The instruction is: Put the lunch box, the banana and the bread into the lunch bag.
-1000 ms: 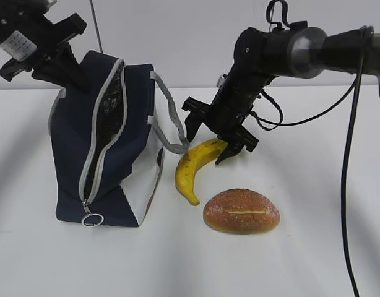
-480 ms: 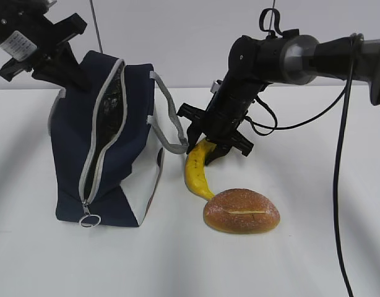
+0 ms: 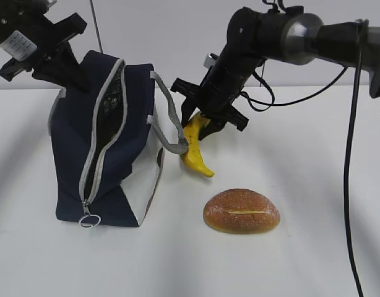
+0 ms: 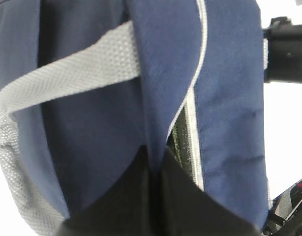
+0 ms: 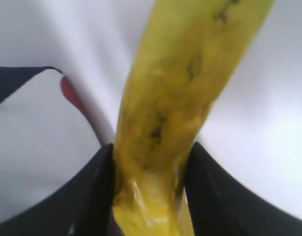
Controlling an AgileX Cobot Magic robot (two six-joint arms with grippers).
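Note:
The navy lunch bag (image 3: 109,154) stands at the left with its zipper open. My left gripper (image 3: 69,75) is shut on the fabric at its upper back corner; in the left wrist view the gripper (image 4: 154,158) pinches a navy fold of the bag (image 4: 229,98) beside the zipper. My right gripper (image 3: 202,124) is shut on the upper end of the yellow banana (image 3: 195,153), which hangs off the table just right of the bag. In the right wrist view the banana (image 5: 190,73) sits between both black fingers (image 5: 92,191). The bread (image 3: 241,210) lies on the table in front. The lunch box is out of view.
A grey strap handle (image 3: 172,120) loops out from the bag toward the banana. The zipper's ring pull (image 3: 91,219) hangs at the bag's lower front. A black cable (image 3: 348,161) drops along the right side. The bag's white side panel (image 5: 38,142) lies to the left of the banana.
My right gripper closed on the banana, lifted it off the table and carried it up and left toward the bag. The left gripper, bag and bread stayed put.

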